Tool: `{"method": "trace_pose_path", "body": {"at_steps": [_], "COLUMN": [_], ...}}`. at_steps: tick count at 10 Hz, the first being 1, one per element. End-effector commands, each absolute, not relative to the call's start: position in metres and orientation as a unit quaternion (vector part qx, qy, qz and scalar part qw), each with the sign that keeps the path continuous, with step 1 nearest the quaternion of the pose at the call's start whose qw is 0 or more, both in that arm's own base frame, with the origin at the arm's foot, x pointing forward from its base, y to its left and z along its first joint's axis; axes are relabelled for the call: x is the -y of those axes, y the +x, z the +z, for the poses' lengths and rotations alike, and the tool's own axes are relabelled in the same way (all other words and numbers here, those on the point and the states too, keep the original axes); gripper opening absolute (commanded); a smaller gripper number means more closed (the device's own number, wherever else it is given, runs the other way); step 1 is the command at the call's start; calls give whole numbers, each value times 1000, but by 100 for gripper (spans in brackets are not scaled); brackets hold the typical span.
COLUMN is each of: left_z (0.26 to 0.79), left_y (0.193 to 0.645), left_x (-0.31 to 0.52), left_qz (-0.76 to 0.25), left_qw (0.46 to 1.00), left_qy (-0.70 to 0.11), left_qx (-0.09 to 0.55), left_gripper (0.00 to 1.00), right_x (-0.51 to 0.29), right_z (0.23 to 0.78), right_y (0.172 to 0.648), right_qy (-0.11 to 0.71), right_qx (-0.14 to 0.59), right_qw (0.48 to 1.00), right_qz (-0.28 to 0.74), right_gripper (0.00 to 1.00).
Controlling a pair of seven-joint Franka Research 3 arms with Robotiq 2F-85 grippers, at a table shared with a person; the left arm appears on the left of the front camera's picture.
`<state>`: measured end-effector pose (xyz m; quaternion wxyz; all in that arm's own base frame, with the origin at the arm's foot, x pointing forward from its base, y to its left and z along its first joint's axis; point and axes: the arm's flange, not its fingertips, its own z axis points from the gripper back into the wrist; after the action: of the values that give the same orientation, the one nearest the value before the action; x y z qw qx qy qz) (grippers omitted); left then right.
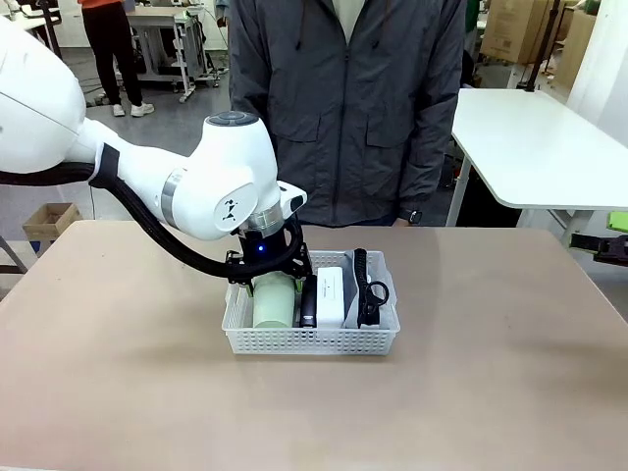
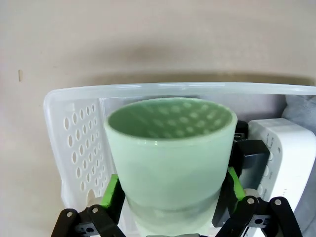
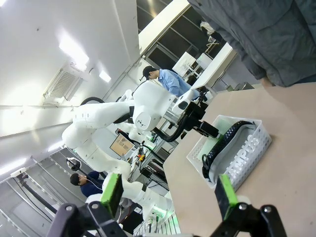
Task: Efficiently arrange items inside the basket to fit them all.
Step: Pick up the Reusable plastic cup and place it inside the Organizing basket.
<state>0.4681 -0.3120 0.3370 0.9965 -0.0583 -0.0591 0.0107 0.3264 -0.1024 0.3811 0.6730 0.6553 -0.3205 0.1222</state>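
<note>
I have the left gripper [image 2: 170, 197] clamped on the pale green cup [image 2: 170, 148], low centre of frame inside the white basket [image 1: 312, 339]. My right gripper [image 3: 168, 197] hangs open, holding nothing.

Bright, even light (soft shadows)

This is a robotics lab or workshop hall. White work tables [image 1: 535, 147] stand on a grey floor beyond the tan surface [image 1: 118, 373], with cardboard boxes [image 1: 515, 27] stacked behind. The right wrist view shows a high ceiling with strip lights [image 3: 74, 52], an air-conditioning unit [image 3: 61, 84] and people at workstations [image 3: 165, 81].
</note>
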Motion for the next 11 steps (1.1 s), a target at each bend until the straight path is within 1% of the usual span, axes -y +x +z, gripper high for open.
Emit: {"method": "trace_pose_path", "body": {"at_steps": [1,5,6,9,10,11], "left_z": [338,351,365,422,435,446], "left_y": [472,463,455,408,392,379], "left_x": [316,310,301,254,230,204], "left_qz": [13,1,5,8,5,-13], "left_qw": [997,995,993,980,973,963], "left_qy": [-50,-75,-91,-176,-218,-267], "left_qx": [59,61,76,88,73,44], "left_gripper": [100,100,100,100,100,100], "right_x": [101,101,101,101,101,101], "right_z": [383,383,383,383,383,383], "right_y": [325,325,325,325,325,325], "right_qy": [658,658,658,658,658,658], "right_qx": [326,326,326,326,326,326], "right_qw": [668,668,668,668,668,668], "right_qz": [124,124,124,124,124,124], "right_gripper": [100,100,100,100,100,100]}}
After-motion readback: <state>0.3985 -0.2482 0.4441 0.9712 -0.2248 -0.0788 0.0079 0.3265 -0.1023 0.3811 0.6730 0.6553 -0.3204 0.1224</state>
